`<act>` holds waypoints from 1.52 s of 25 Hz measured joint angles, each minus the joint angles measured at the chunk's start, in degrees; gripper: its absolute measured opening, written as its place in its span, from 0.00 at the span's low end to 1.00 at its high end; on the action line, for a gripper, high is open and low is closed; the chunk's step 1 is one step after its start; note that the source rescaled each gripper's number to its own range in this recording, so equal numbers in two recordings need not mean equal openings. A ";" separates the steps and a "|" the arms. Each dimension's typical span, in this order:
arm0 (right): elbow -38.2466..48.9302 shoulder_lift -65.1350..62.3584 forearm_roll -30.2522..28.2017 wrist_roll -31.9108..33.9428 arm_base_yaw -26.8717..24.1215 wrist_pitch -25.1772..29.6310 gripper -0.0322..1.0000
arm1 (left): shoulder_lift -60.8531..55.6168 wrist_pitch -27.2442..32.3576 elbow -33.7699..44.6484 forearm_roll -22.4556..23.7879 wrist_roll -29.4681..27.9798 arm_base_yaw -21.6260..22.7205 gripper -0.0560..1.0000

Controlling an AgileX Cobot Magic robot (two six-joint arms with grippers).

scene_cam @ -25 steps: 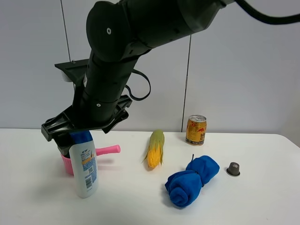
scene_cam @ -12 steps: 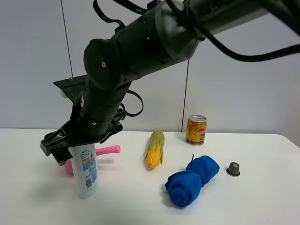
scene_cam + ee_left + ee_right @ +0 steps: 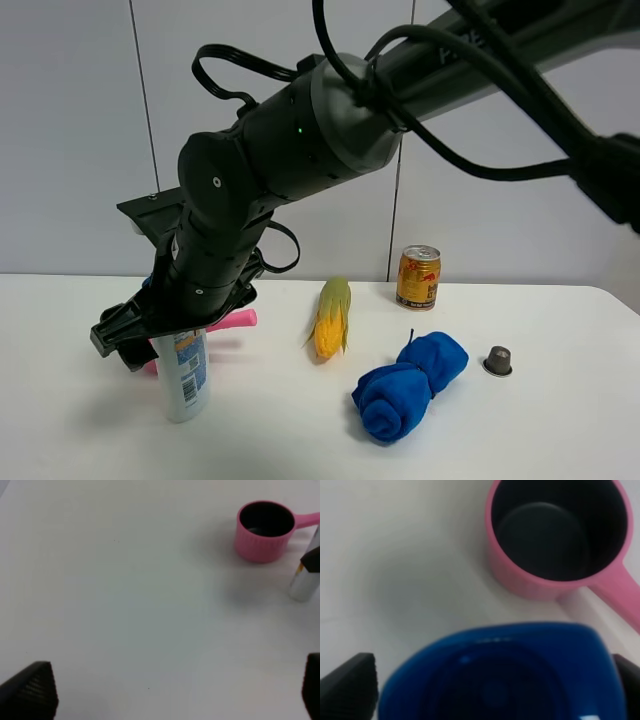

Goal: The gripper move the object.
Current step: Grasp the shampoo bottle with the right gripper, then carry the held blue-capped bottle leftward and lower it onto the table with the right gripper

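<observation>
The white bottle with its blue-and-orange label stands upright on the table at the left. My right gripper reaches across from the right and sits low over the bottle's top, hiding the cap in the exterior view. In the right wrist view the blue cap fills the space between the two black fingertips, which stand wide at either side, open. My left gripper is open and empty above bare table; its view shows the bottle's base at the edge.
A pink measuring cup with a handle stands just behind the bottle; it also shows in the left wrist view and the right wrist view. A corn cob, a gold can, a rolled blue cloth and a small grey capsule lie to the right.
My right gripper has come down over the bottle, so the blue cap no longer shows in the exterior view. The bottle still stands in the same spot.
</observation>
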 joint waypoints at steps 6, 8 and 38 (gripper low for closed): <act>0.00 0.02 -0.25 0.04 -0.30 -0.62 0.20 | 0.00 0.00 0.00 0.00 0.00 0.00 1.00; 0.00 0.02 -0.37 0.04 -0.41 -0.62 0.05 | 0.00 0.00 0.00 0.00 0.00 0.00 1.00; 0.41 -9.45 -3.79 1.78 -0.53 13.10 0.04 | 0.00 0.00 0.00 0.00 0.00 0.00 1.00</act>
